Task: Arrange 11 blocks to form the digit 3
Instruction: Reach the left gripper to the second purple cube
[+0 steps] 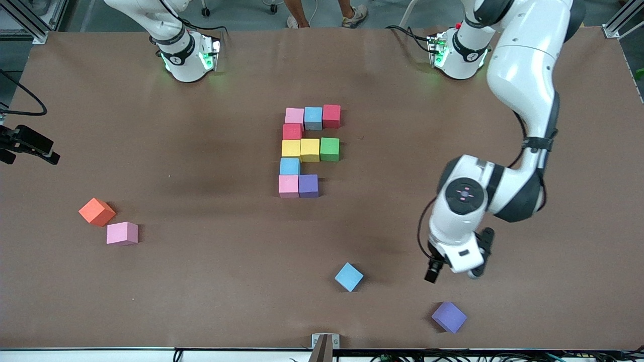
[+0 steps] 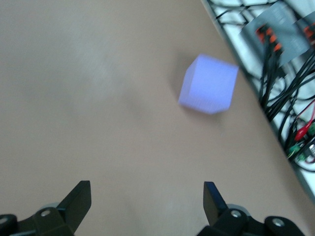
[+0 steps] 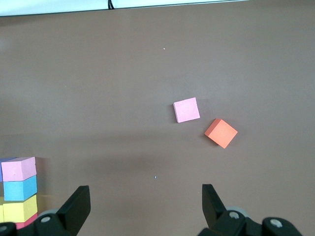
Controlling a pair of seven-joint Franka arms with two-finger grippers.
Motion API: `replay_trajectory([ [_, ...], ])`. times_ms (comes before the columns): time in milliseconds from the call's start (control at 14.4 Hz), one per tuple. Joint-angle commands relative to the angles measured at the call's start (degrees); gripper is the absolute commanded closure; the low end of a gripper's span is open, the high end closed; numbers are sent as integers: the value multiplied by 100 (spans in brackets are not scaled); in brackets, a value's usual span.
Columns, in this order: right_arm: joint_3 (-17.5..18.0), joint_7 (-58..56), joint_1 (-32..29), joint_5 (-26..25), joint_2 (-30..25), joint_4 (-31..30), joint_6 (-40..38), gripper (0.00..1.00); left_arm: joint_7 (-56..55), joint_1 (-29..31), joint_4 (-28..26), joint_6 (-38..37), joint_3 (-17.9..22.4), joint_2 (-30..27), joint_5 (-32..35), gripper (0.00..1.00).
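Note:
Ten blocks form a partial figure mid-table: pink, light blue and red in one row, a red one, two yellow and a green one, a light blue one, then pink and purple. Loose blocks lie nearer the front camera: a purple one, a light blue one and a pink one. My left gripper hangs open and empty over bare table, beside the loose purple block; its hand shows from the front. High above the table, my right gripper is open and empty.
An orange cube sits beside the loose pink block toward the right arm's end. Cables run along the table's front edge near the purple block. A black device juts in at the right arm's end.

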Motion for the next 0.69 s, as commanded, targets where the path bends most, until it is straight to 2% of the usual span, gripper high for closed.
replay_trajectory([
  [0, 43, -57, -47, -58, -95, -79, -1, 0, 579, 268, -46, 705, -63, 176, 84, 0],
  [347, 43, -57, -47, -49, -95, -70, -1, 0, 2450, 576, -37, 1436, -36, 528, 119, 0],
  [625, 43, -48, -30, -41, -78, -79, 17, 0, 2559, 646, -2, 2358, 104, 906, 119, 0],
])
